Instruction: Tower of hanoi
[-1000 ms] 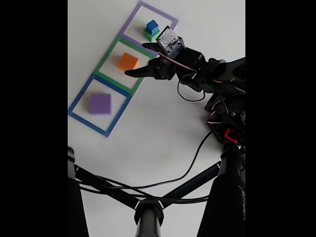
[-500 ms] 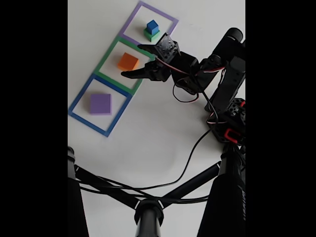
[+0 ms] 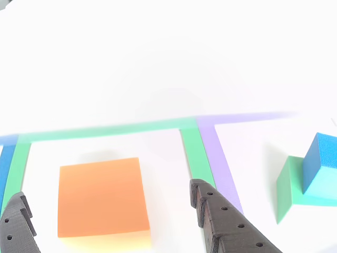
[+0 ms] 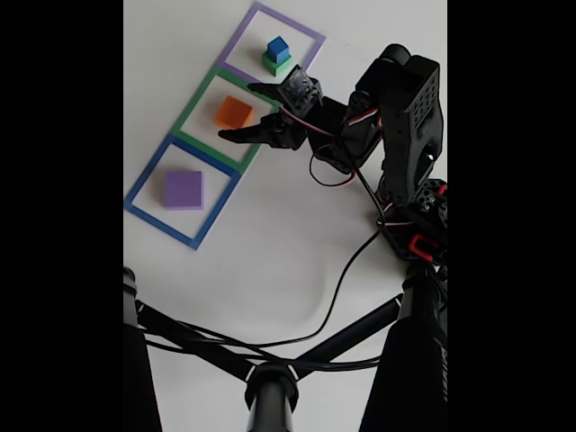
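Note:
In the fixed view the orange block (image 4: pixel 234 112) lies inside the green square outline (image 4: pixel 196 106). My gripper (image 4: pixel 236 112) is open around it, one finger on each side. The other view shows the orange block (image 3: pixel 100 195) between my two dark fingertips (image 3: pixel 218 216), gripper (image 3: pixel 105 192) open; whether they touch it is unclear. A small blue cube (image 4: pixel 278 46) sits on a green block (image 4: pixel 273 64) in the purple outline (image 4: pixel 310 36); both also show as blue cube (image 3: pixel 320 161) and green block (image 3: pixel 288 184). The purple slab (image 4: pixel 184 190) lies in the blue outline (image 4: pixel 144 175).
The arm's base and red-marked motor (image 4: pixel 418 243) stand at the right of the white table. Black stand bars (image 4: pixel 270 378) and loose cables (image 4: pixel 333 297) cross the lower part of the fixed view. The green outline (image 3: pixel 105 129) meets the purple outline (image 3: pixel 224 163) beside my right finger.
The gripper has barely moved, still straddling the orange block. The arm's upper links have folded up into view.

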